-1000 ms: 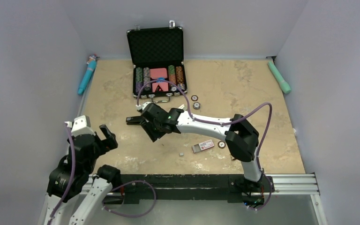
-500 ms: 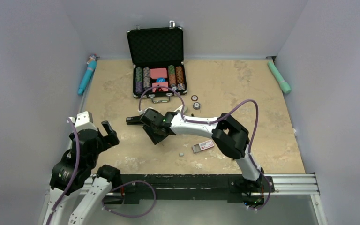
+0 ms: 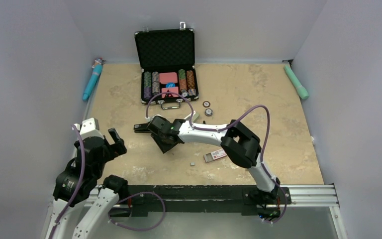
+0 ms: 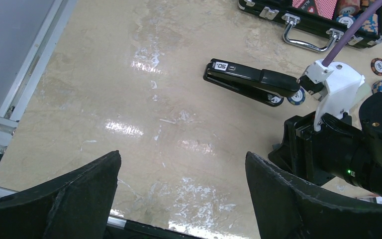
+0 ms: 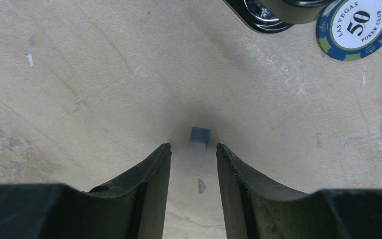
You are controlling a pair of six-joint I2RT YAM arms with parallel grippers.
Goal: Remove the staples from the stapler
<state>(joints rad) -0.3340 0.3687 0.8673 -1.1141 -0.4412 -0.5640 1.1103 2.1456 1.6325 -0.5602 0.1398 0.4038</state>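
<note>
Right wrist — right fingers narrowly parted, staples just past tips, untouched; left fingers spread wide.

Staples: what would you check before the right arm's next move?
1. Staples in sight: ok.
2. Staples lined up with the gap between the right fingers: ok, just beyond the tips.
3. Gap wider than the staples: ok.
4. Staples gripped: not ok, untouched.
5. Stapler and chip clear of the right fingers: ok.
6. Left fingers open, away from the stapler: ok.
</note>
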